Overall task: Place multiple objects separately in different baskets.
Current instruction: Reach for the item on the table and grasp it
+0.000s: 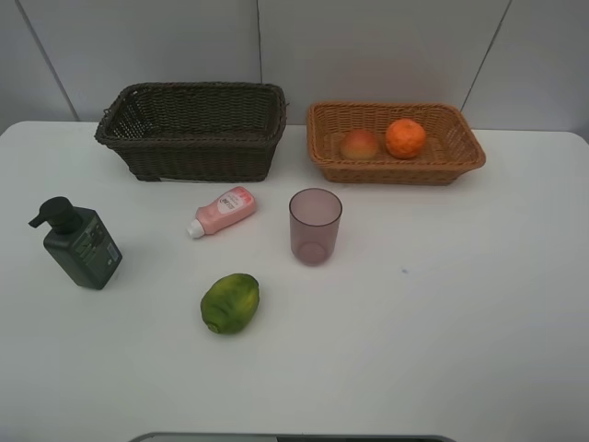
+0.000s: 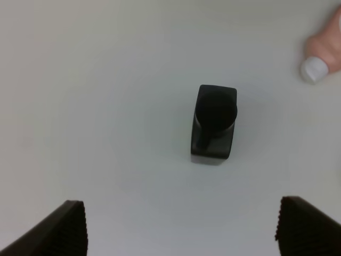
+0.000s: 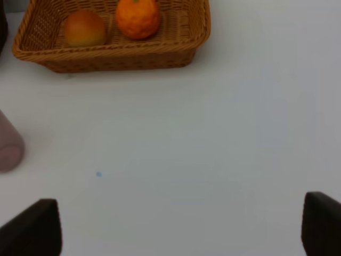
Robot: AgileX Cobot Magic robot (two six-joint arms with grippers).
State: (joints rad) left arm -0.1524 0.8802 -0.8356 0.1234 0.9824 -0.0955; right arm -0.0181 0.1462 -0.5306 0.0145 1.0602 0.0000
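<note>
- Left gripper (image 2: 186,229): jaws spread wide and grasping nothing. It hangs over the dark green pump bottle (image 2: 213,121), which the left wrist view shows from above.
- Right gripper (image 3: 178,229): jaws released and carrying nothing, above bare worktop (image 1: 442,304) in front of the tan basket (image 3: 117,56).
- Pump bottle: upright at the left of the worktop, well apart from the dark brown basket (image 1: 202,157). Probably rigid, smooth-sided and the heaviest item. Take hold across the body below the pump head, because the head may depress or turn under load.
- Pink tube (image 1: 224,212): lying on its side just in front of the dark brown basket, white cap pointing toward the bottle. Likely soft and squeezable, so close lightly on the mid-body.
- Purple cup (image 1: 315,226): upright, mouth up, near the middle of the worktop. Likely light, thin-walled and slippery, and easily tipped. Pinch one wall over the rim.
- Green fruit (image 1: 230,302): on the worktop nearest the front edge. Rounded and liable to roll, so grasp across its widest part.
- Orange (image 1: 405,138) and red-yellow fruit (image 1: 360,144): side by side inside the tan basket.
</note>
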